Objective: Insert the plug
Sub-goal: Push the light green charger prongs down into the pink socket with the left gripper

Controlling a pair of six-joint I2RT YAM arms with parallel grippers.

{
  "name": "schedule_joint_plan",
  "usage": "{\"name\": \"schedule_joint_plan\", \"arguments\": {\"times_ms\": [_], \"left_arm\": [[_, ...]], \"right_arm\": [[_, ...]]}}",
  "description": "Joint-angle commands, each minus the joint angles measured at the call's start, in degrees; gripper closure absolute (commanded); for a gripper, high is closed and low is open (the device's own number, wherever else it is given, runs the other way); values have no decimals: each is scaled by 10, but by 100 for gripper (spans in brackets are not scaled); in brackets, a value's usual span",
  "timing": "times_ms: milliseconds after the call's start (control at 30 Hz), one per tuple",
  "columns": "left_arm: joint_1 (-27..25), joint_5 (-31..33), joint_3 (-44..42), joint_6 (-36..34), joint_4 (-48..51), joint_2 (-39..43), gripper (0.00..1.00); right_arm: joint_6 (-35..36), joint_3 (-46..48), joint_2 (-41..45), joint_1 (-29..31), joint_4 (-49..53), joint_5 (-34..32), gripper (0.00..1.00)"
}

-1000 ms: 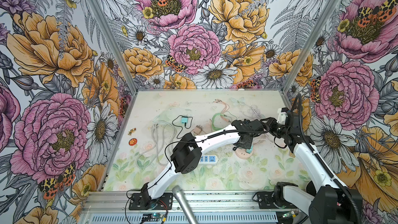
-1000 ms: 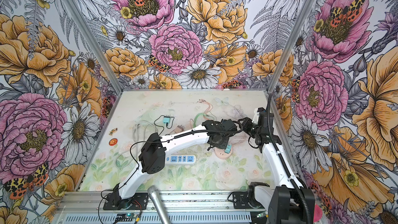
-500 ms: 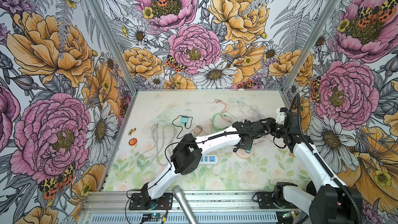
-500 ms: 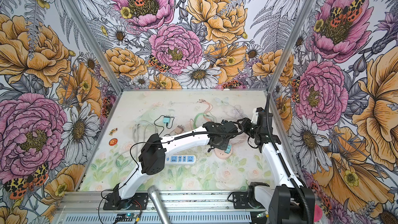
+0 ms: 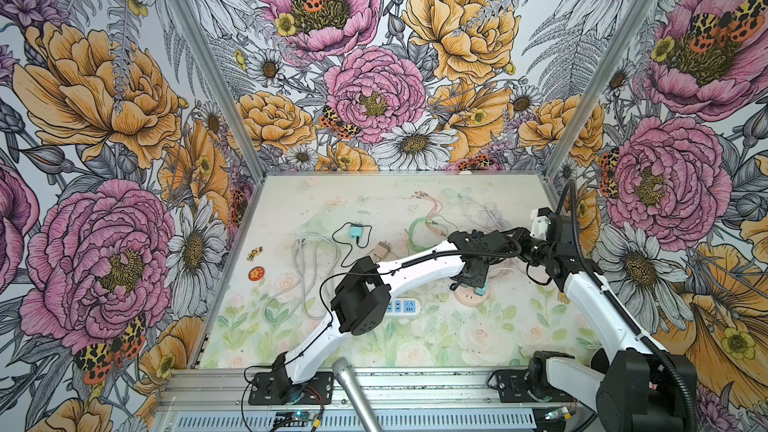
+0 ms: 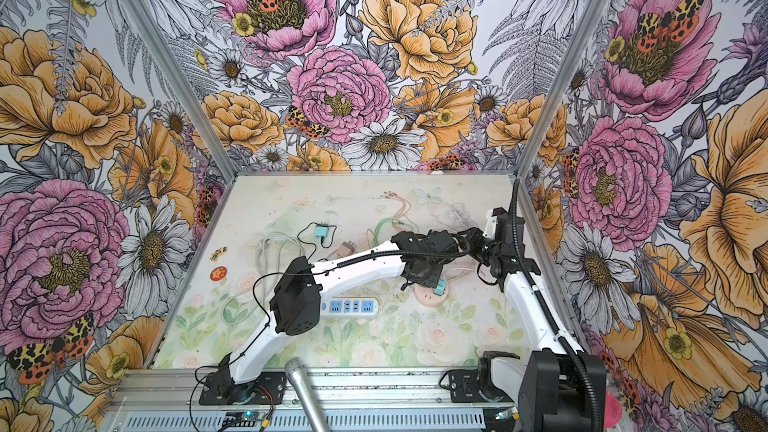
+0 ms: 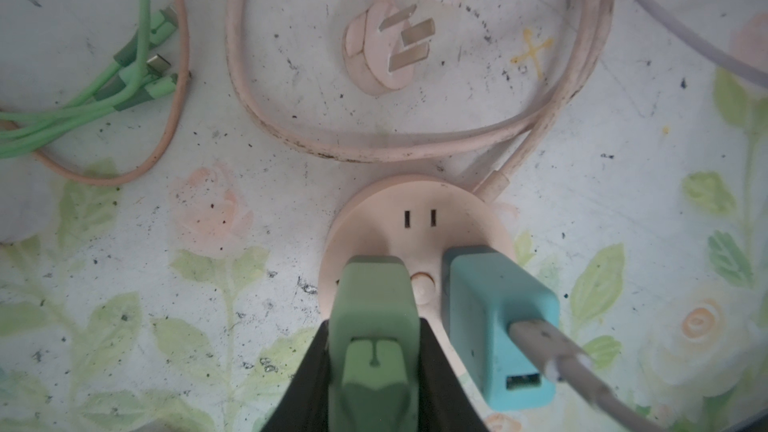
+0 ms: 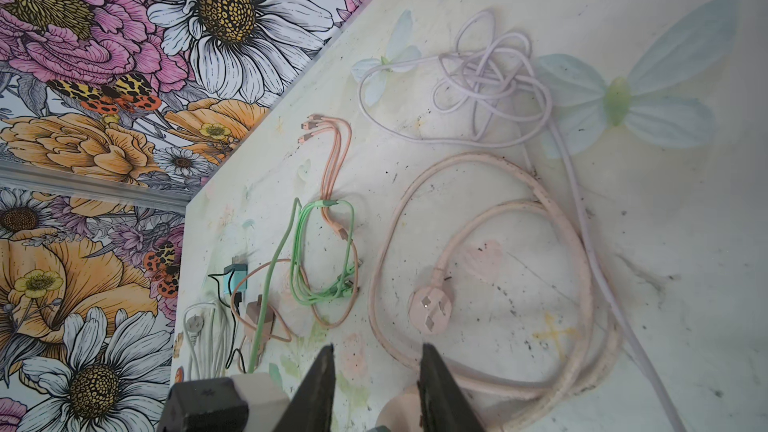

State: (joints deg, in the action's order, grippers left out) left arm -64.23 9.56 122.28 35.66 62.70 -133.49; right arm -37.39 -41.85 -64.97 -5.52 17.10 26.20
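**Plug at the socket, left arm engaged.** The left gripper [image 7: 374, 326] is clamped on the green plug [image 7: 370, 284], one jaw on each flank. The plug's nose rests against the face of the round pink socket [image 7: 415, 209], which lies at about 4 o'clock from the middle of the table [image 5: 291, 218] in a top view. The plug's long axis runs in line with the gripper, pointing down into the socket face. It occupies the side of the central button opposite the teal charger [image 7: 498, 309], which is already seated. Whether the prongs have entered their slots is hidden by the plug body, so the coming move is judged to be a straight push along that axis. The right gripper [image 8: 378, 347] hangs at about 1 o'clock from the socket with its jaws apart and nothing between them (the left arm is plainly the nearer). Compared with one second earlier, both arms stand almost unchanged.
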Motion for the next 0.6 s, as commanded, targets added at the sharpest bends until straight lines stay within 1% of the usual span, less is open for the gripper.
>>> {"name": "schedule_joint_plan", "arguments": {"times_ms": [0,67,133,167,467,567], "left_arm": [[-13,-16,-50,1,22,-25,100],[-19,11,-75,10,21,-12,100],[-18,38,-77,12,22,-13,100],[-16,39,-74,12,22,-17,100],[-8,28,-66,13,21,-36,100],[-1,-9,-61,7,18,-50,100]], "right_arm": [[12,-19,-3,4,-9,5,65],[14,-19,-2,5,-8,2,65],[15,-19,-5,6,-9,-2,65],[14,-18,-8,7,-9,-3,65],[13,-14,-2,13,-9,-3,66],[13,-14,-6,14,-9,-1,66]]}}
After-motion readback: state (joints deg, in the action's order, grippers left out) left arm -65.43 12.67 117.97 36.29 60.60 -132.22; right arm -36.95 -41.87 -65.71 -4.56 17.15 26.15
